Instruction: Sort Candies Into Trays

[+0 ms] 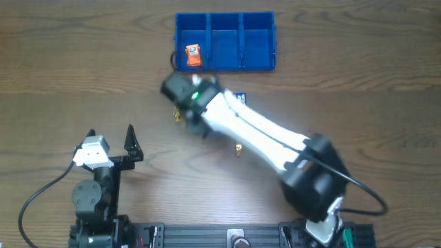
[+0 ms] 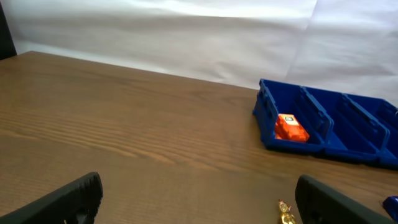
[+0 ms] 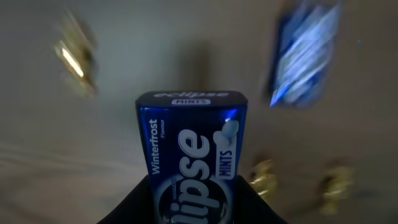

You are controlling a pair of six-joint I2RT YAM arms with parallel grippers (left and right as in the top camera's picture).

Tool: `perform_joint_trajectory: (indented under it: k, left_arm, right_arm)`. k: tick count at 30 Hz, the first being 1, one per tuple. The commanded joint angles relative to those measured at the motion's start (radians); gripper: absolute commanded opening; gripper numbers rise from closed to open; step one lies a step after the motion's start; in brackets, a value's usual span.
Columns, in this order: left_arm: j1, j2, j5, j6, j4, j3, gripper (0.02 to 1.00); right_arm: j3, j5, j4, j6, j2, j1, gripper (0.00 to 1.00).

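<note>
While the right gripper is clamped on a dark blue mint tin, the tin stands upright between its fingers and is not yet in the tray. It is clear of the table.

Around it on the table: a blue packet and at least three gold candies, one off to one side, two closer in.

Progress: one orange candy lies in the tray's left compartment; middle and right compartments look bare. Judged early: tin in hand, packet and gold candies left.

Pose: right arm reaches diagonally from its base across the middle, wrist just short of the tray's front wall. Left gripper rests near its base, fingers wide apart, holding nothing, facing the tray from well away.
</note>
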Motion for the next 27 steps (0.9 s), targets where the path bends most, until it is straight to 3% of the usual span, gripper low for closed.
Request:
perform_joint_trajectory:
  k: [1, 4, 12, 27]
  left_arm:
    - [0.006, -0.006, -0.009, 0.014, -0.045, -0.014, 0.998]
    - [0.006, -0.006, -0.009, 0.014, -0.045, -0.014, 0.998]
    - [0.006, -0.006, -0.009, 0.014, -0.045, -0.014, 0.996]
    - [0.006, -0.006, -0.009, 0.014, -0.045, -0.014, 0.998]
  right_arm:
    - [0.247, 0.134, 0.003, -0.192, -0.023, -0.156, 0.259]
    - [0.346, 0.14, 0.097, -0.282, 0.069, -0.241, 0.259]
    - [0.363, 0.116, 0.348, -0.319, 0.255, -0.308, 0.264]
    - [0.363, 0.1, 0.386, -0.31, 0.352, -0.326, 0.303]
